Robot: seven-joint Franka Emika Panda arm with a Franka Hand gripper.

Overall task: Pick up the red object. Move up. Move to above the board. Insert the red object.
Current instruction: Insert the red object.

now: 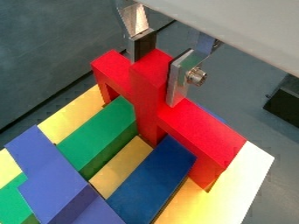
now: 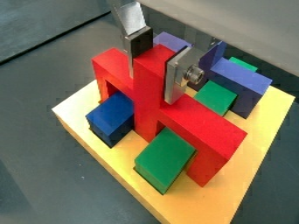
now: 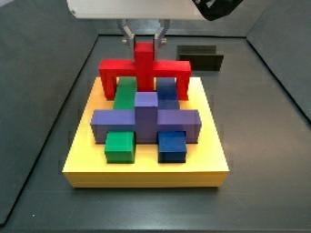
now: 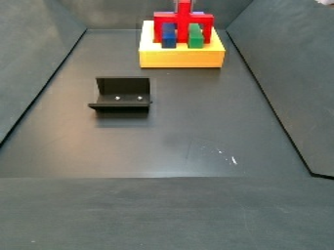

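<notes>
Red object (image 1: 163, 101) fills both wrist views, its central post pinched between the silver fingers (image 1: 184, 74) of the gripper (image 1: 162, 54), legs down on the board (image 1: 260, 179) among green and blue blocks. In a side view it stands upright at the board's (image 3: 145, 167) rear, behind the purple piece (image 3: 147, 119). In a side view the fixture (image 4: 121, 96) sits well apart.

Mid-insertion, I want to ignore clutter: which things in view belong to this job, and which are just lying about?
Job:
- red object, standing on the board, its post between the fingers
- board, the yellow slab
- gripper, above the board's far end
- purple piece, green blocks and blue blocks on the board

Lying about:
- fixture on the floor
</notes>
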